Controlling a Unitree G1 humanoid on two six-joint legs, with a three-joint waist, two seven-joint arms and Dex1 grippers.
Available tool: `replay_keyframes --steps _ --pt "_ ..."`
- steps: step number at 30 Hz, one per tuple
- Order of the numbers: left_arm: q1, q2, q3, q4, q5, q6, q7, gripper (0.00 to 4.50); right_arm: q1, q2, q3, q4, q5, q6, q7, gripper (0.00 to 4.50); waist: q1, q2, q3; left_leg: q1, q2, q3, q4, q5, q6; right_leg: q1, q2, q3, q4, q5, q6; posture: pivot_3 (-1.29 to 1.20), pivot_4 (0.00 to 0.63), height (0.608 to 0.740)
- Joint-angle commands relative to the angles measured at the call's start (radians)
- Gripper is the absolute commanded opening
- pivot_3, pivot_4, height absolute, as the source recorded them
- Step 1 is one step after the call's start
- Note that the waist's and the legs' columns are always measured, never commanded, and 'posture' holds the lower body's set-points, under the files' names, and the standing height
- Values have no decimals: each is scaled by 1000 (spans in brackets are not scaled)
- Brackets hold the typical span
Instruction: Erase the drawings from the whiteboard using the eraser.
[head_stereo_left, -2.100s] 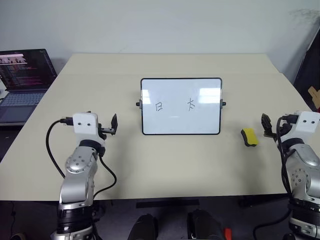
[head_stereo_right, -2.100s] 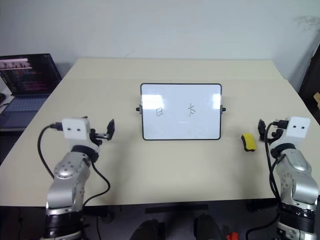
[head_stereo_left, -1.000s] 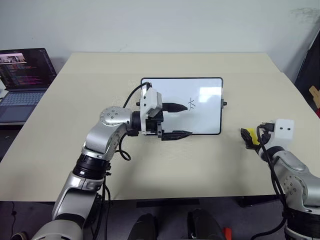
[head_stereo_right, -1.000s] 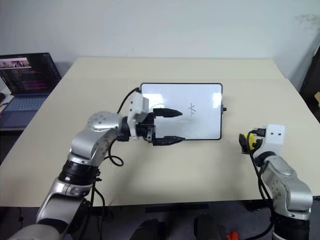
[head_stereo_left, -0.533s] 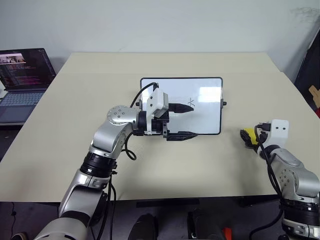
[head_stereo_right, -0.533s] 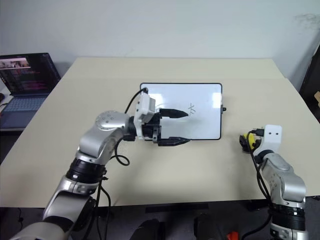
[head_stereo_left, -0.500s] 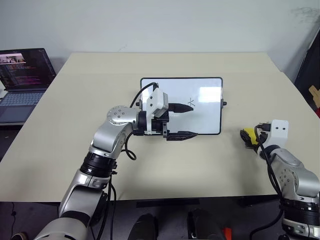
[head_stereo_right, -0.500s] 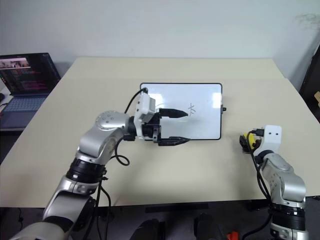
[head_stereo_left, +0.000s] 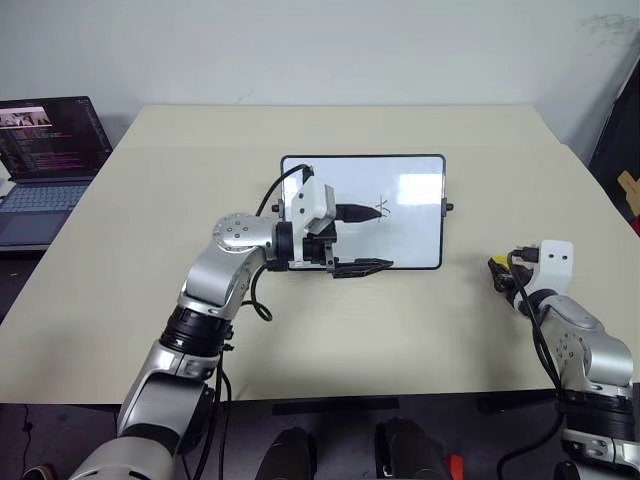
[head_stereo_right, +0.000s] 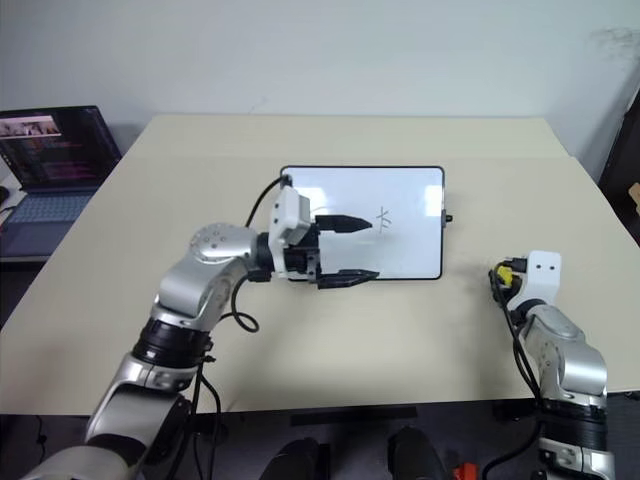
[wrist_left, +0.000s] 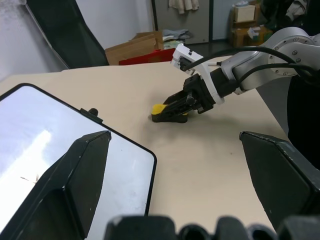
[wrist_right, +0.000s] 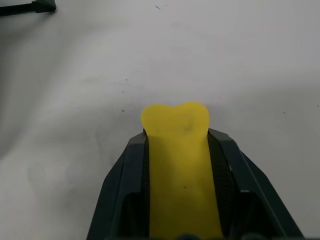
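The whiteboard (head_stereo_left: 410, 235), white with a thin black frame, rests in the middle of the table. A cross-like drawing (head_stereo_left: 381, 207) shows on it; my left wrist hides the board's left part. My left gripper (head_stereo_left: 372, 238) hovers open over the board, one finger above its face, the other at its near edge. At the table's right side my right gripper (head_stereo_left: 505, 280) is shut on the yellow eraser (wrist_right: 177, 165), which lies low on the tabletop. The left wrist view shows the eraser (wrist_left: 159, 108) pinched between the right gripper's black fingers (wrist_left: 182, 102).
An open laptop (head_stereo_left: 50, 160) sits off the table's far left corner. The beige table (head_stereo_left: 450, 140) spreads wide around the board. Dark furniture (head_stereo_left: 618, 140) stands beyond the table's right edge.
My right gripper, open around the eraser a second ago, has shut on it. The left gripper has moved from beside the board to over the board.
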Motion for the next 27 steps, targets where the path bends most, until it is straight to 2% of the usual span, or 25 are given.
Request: replay_keyframes --steps 1,4,9,14,17,21,27 --pt "19 12 43 -44 0 11 47 4500 -5 -2 -8 -49 0 -20 5 1232 -1 0 0 0 0 0 0 0 0 0 0 0 0 0 0 0 150 740" --pt "72 7 94 -74 -1 41 152 4500 41 -9 23 -115 -25 -68 25 1232 0 0 0 0 0 0 0 0 0 0 0 0 0 0 0 0 150 740" --pt "189 20 142 -149 30 95 295 4500 156 -38 170 -217 -169 -210 45 1231 0 0 0 0 0 0 0 0 0 0 -2 0 0 0 0 0 150 740" --pt "240 44 195 -204 54 153 420 4500 184 -16 308 -342 -244 -272 66 1231 0 0 0 1 0 0 1 0 0 0 -2 0 1 0 0 0 150 740" --pt "252 69 244 -215 69 194 491 4500 137 -15 422 -375 -312 -330 97 1231 -4 0 0 2 0 0 0 0 0 0 -2 1 2 0 0 0 150 740" --pt "240 102 272 -215 96 225 547 4500 32 1 512 -331 -364 -387 137 1231 -1 0 0 2 0 0 1 0 0 0 0 0 2 0 0 0 150 740" --pt "216 129 289 -176 132 265 616 4500 -197 81 631 -115 -444 -522 186 1231 0 -1 0 2 0 -1 0 0 -1 0 -1 0 1 0 0 0 150 740"
